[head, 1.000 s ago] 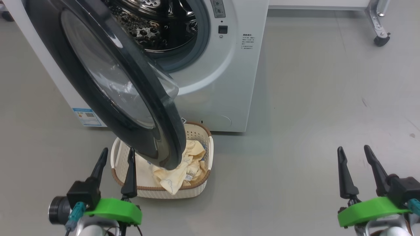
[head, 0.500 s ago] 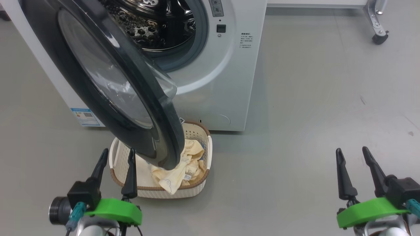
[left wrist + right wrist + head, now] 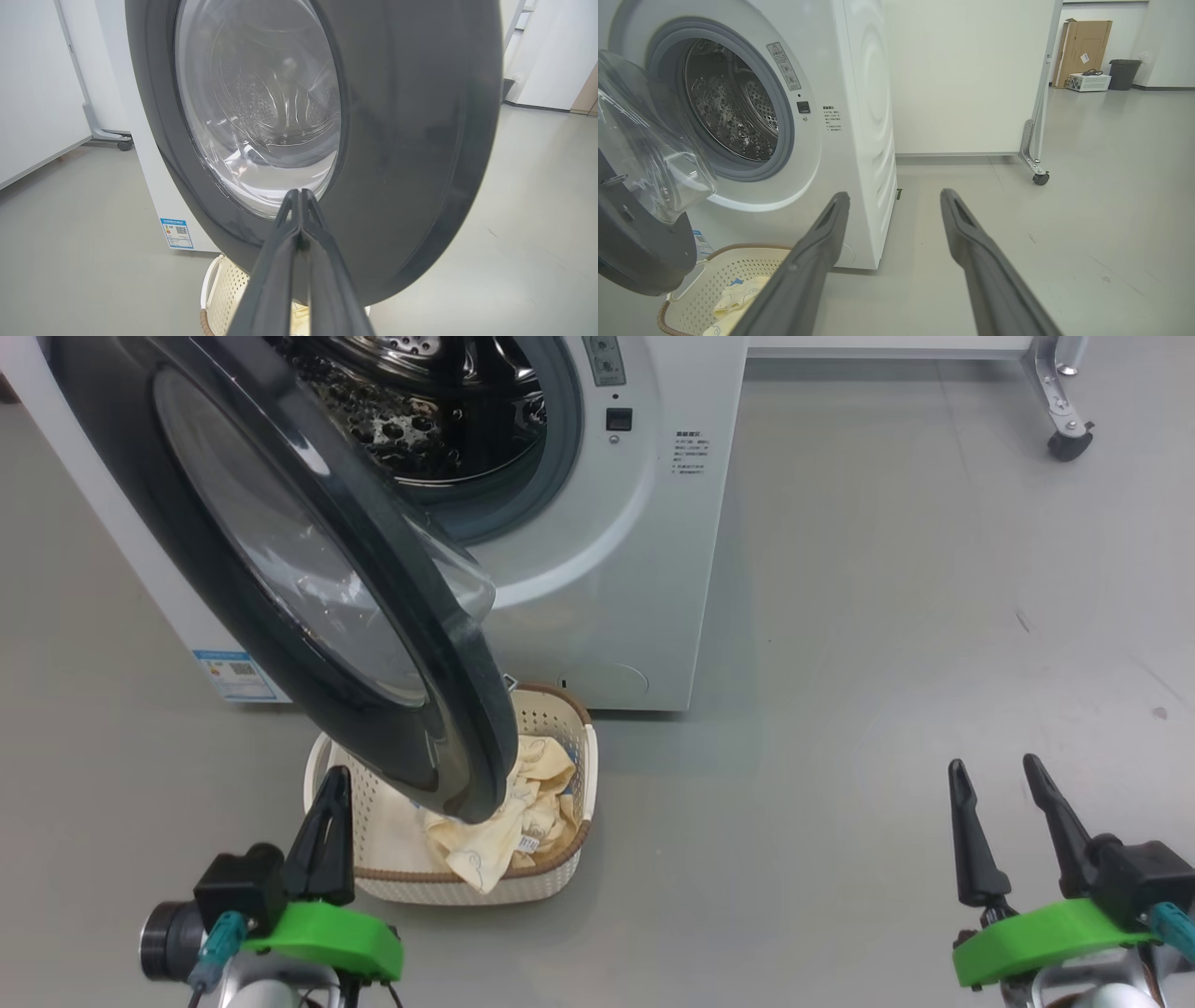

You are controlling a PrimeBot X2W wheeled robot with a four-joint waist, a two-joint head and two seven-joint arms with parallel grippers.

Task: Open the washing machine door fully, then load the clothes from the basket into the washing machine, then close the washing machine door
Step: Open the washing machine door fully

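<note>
Left hand (image 3: 333, 782) is low at the near left, its two dark fingers pressed together with nothing between them. Right hand (image 3: 991, 765) is at the near right, fingers spread wide and empty, over bare floor (image 3: 840, 709), well apart from everything.

Just ahead of the left hand sits the basket (image 3: 448, 887), on the floor at the foot of the machine's front. The clothes (image 3: 485, 849) are heaped inside it, one pale-yellow piece draped over the near rim.

Above the basket hangs the washing machine door (image 3: 439, 709), only part open. It is hinged on the machine's left side and its free edge juts toward the robot, overhanging the basket. In the left wrist view the closed left hand (image 3: 297, 192) points straight at the door's outer face (image 3: 411, 140), near the lower edge of the glass.

Behind it stands the washing machine (image 3: 616, 569) with its steel drum (image 3: 439, 420) exposed.

Key relation: the door stands ahead of and above the left hand, free edge to that hand's right. The left arm is clearly the nearer one. Swinging the door wider likely means getting round that edge to the inner side, which the right wrist view faces.
</note>
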